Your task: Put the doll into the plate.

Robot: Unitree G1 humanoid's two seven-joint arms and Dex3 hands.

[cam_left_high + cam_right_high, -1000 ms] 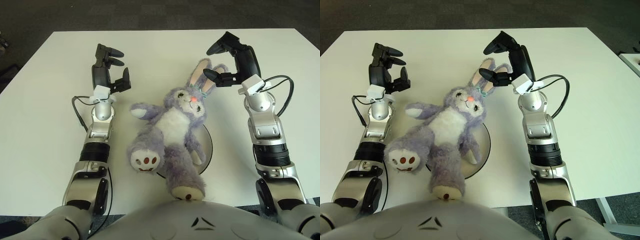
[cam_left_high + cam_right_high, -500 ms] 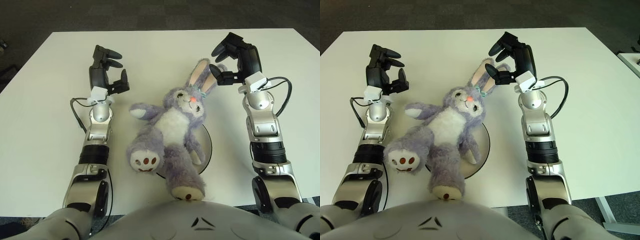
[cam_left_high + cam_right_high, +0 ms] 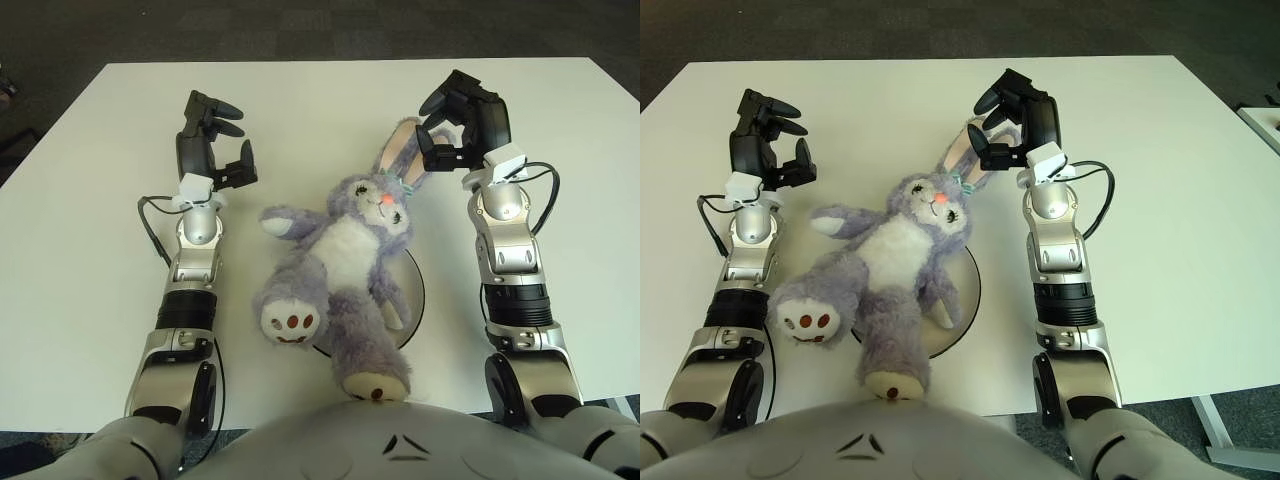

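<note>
Our right hand's fingers [image 3: 437, 100] are spread and gently curled, held above and beside the doll's ears without closing on them; whether a finger actually touches the fur we cannot tell. The right hand [image 3: 462, 118] shows at the upper right of the doll, just beside the ears, with its wrist and forearm running back down the right side toward us.

Our left hand's fingers [image 3: 222, 106] are also apart and loosely bent, holding nothing. The left hand [image 3: 210, 140] shows to the left of the doll, apart from its outstretched arm, over bare table.

The doll [image 3: 345, 262], a purple plush rabbit with a white belly and pink-lined ears, lies on its back, tilted so its head points up and to the right and its feet come toward us. Its lower body and right side lie over the plate [image 3: 416, 285], a dark-rimmed round dish of which only the right-hand edge shows past the fur. One foot with a brown paw print sticks out to the left of the plate, the other reaches to the near edge of the table [image 3: 90, 220], which is white and stands on a dark carpet [image 3: 300, 30].
</note>
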